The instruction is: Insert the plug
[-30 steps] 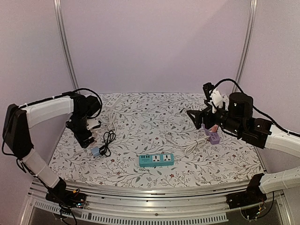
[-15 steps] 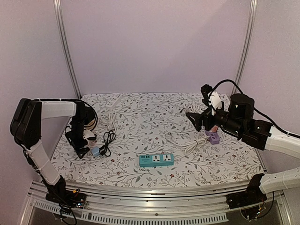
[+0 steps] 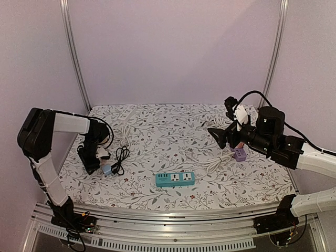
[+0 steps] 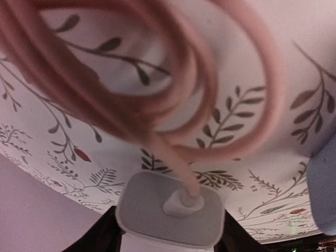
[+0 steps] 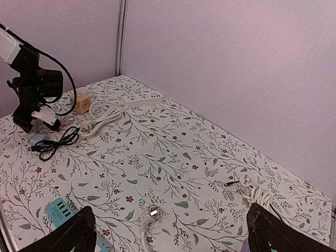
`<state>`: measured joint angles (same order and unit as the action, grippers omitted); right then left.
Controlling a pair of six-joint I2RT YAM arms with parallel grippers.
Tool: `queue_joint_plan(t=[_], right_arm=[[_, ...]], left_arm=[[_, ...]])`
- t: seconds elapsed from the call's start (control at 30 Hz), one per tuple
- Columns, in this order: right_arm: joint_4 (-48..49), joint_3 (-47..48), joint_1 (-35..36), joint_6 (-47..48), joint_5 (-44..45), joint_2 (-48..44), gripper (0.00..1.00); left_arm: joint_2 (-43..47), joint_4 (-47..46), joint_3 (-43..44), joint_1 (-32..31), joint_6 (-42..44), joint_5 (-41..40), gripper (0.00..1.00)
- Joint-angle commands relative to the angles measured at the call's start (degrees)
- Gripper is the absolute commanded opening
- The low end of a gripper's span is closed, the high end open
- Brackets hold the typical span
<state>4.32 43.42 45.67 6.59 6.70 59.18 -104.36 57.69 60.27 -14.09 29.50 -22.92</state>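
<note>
My left gripper [image 3: 93, 159] is low over the left side of the table, its black fingers [image 4: 97, 239] closing around a white square plug [image 4: 170, 212]. A pink cable [image 4: 157, 79] runs out of that plug and loops close to the lens. The teal power strip [image 3: 175, 179] lies flat near the front middle, well to the right of that gripper, and shows again as the teal power strip [image 5: 60, 211]. My right gripper [image 3: 223, 135] hovers high on the right, open and empty [image 5: 176, 236].
A blue adapter [image 3: 107, 169] with a black cable lies beside the left gripper. A white plug on a cord [image 5: 149, 216] rests mid-table, and a purple block [image 3: 239, 154] under the right arm. A white power strip [image 3: 127, 114] and coiled white cords lie at the back.
The left arm has dropped down to the table by the blue adapter and its jaws have narrowed around the white plug. The right arm has drifted slightly.
</note>
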Motion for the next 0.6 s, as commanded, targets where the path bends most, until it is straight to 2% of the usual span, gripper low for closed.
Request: queue_joint_plan(t=[0.0, 0.07, 0.2, 0.43, 0.57], right_arm=[[0.4, -0.6, -0.3, 0.3, -0.5, -1.1, 0.99], [0.4, -0.5, -0.3, 0.3, -0.3, -0.9, 0.99], [0.4, -0.5, -0.4, -0.1, -0.4, -0.8, 0.99], [-0.2, 1.1, -1.1, -2.9, 0.3, -0.4, 0.99], [-2.2, 4.5, -3.4, -12.1, -0.5, 0.7, 0.99]], left_arm=[[-2.6, -2.9, 1.0, 0.7, -0.5, -0.3, 0.49], [-2.5, -2.5, 1.2, 0.7, -0.9, 1.5, 0.39], [-2.6, -0.1, 2.5, 0.3, -2.8, 2.3, 0.01], [5.7, 4.6, 13.9, -2.8, -14.1, -1.5, 0.00], [14.8, -1.1, 17.5, -10.9, -14.8, -1.8, 0.00]])
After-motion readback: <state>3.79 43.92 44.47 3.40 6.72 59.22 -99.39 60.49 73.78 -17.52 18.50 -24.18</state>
